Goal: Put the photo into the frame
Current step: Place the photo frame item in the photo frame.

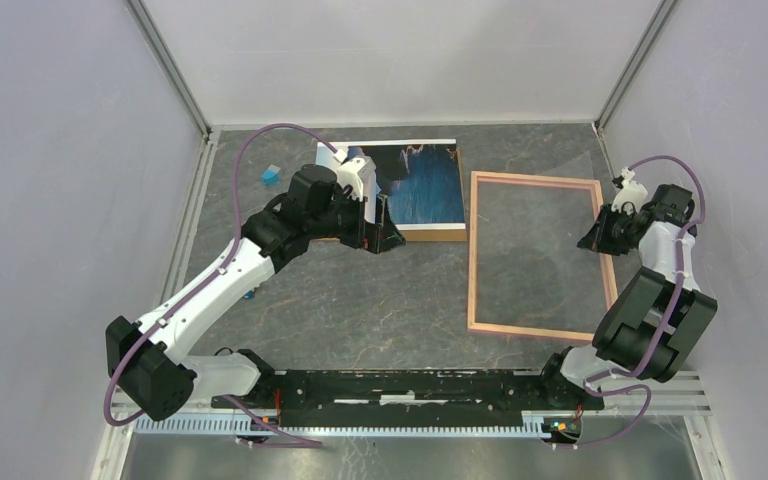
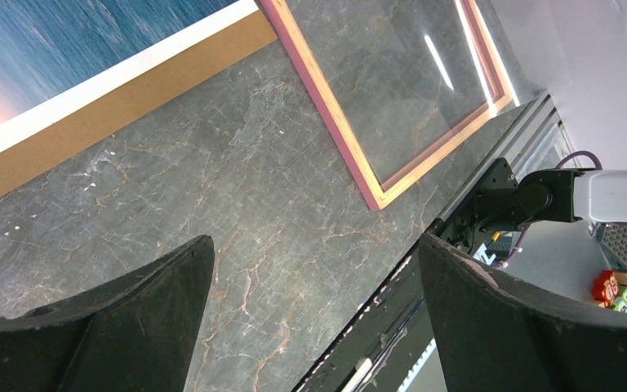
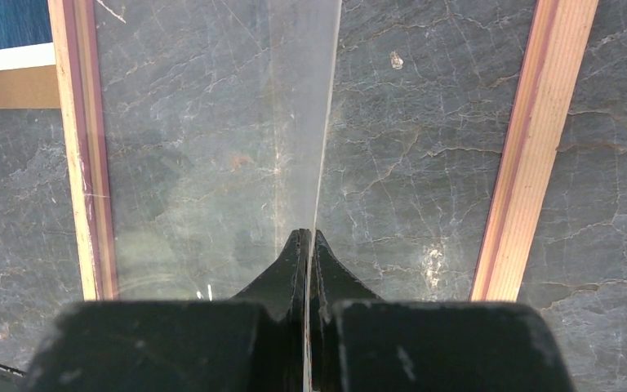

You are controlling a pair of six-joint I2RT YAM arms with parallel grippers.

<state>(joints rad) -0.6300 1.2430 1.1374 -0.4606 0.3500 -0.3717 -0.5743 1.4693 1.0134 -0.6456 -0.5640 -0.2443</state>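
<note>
The photo (image 1: 425, 185), a blue landscape print with white edge strips, lies face up on a brown backing board (image 1: 438, 233) at the back middle. My left gripper (image 1: 385, 241) hovers open and empty at the board's near edge; in the left wrist view (image 2: 314, 245) photo (image 2: 65, 49) and board (image 2: 131, 114) lie beyond the fingers. The salmon-pink frame (image 1: 473, 250) lies flat to the right. My right gripper (image 1: 598, 232) is shut on the edge of a clear pane (image 3: 294, 122), held tilted above the frame's opening (image 3: 531, 155).
A small blue block (image 1: 271, 176) lies at the back left. The arms' black base rail (image 1: 410, 385) runs along the near edge. Grey walls enclose the table on three sides. Colourful toys (image 2: 620, 286) sit off the table.
</note>
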